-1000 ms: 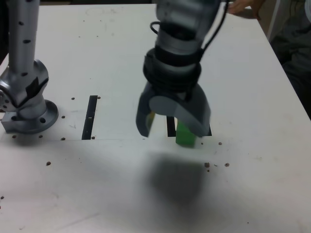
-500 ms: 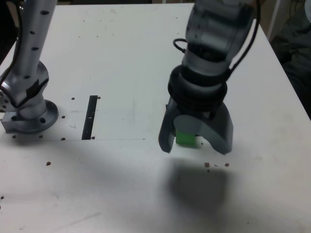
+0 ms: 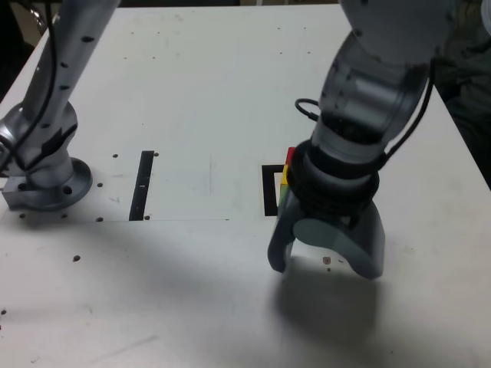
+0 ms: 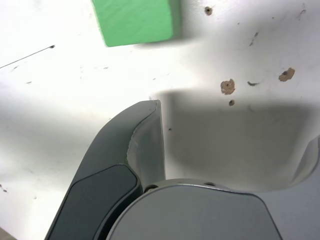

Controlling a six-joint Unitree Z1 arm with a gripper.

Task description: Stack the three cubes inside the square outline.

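My gripper (image 3: 324,267) hangs open and empty just above the table, in front of the cubes. Behind my wrist, slivers of a stack show: the red cube (image 3: 290,155) on top, the yellow cube (image 3: 285,179) under it, the green cube (image 3: 281,201) lowest. Most of the stack is hidden by the arm. It stands by the square outline (image 3: 268,190), of which only the black side on the exterior view's left shows. In the wrist view the green cube (image 4: 135,21) lies beyond the fingertips of my gripper (image 4: 230,135), apart from them.
A straight black strip (image 3: 143,184) lies on the white table toward the exterior view's left. The arm's grey base (image 3: 46,180) stands at the far left. Small holes and brown specks (image 4: 228,86) dot the table near the gripper.
The open gripper has come down in front of the green cube, moving toward the front and the exterior view's right. The stack's edge has come into view behind it.
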